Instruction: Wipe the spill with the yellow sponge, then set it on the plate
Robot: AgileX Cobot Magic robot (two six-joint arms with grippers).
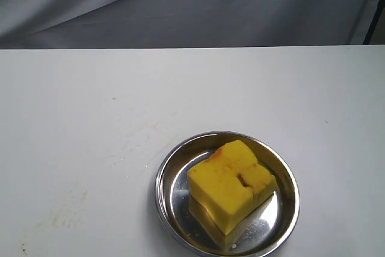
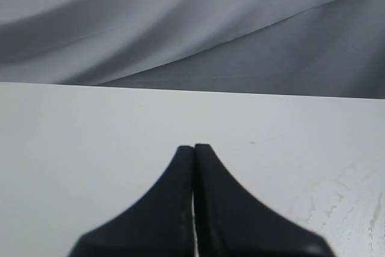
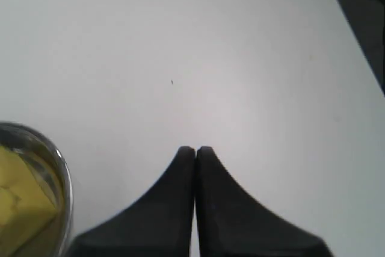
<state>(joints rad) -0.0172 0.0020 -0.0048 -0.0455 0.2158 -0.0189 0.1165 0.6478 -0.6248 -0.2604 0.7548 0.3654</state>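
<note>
Down at the near edge of the table (image 1: 72,100) sits the plate (image 1: 163,176), round shiny steel with a raised rim. The yellow sponge (image 1: 231,186) lies right inside it, turned cornerwise, one corner aimed at the near rim. It's a thick, bright yellow block. There's a small dark notch in its top face and orange staining along the far corner, and its yellow is mirrored in the plate's polished bottom.

Off to the left of the plate, a faint yellowish smudge (image 1: 67,215) marks the white surface. A little farther back, thin pale streaks (image 1: 137,141) run across it.

The right gripper (image 3: 195,148) hovers above bare table, black fingers pressed tip to tip with nothing between them. The plate's rim (image 3: 60,173) and a slice of sponge (image 3: 18,203) peek in at the edge of its view. The left gripper (image 2: 194,147) looks the same, clenched on nothing, over white tabletop with dried streaks (image 2: 346,200) off to one side.

Beyond the table's far edge hangs a grey, softly folded cloth (image 1: 180,4).
</note>
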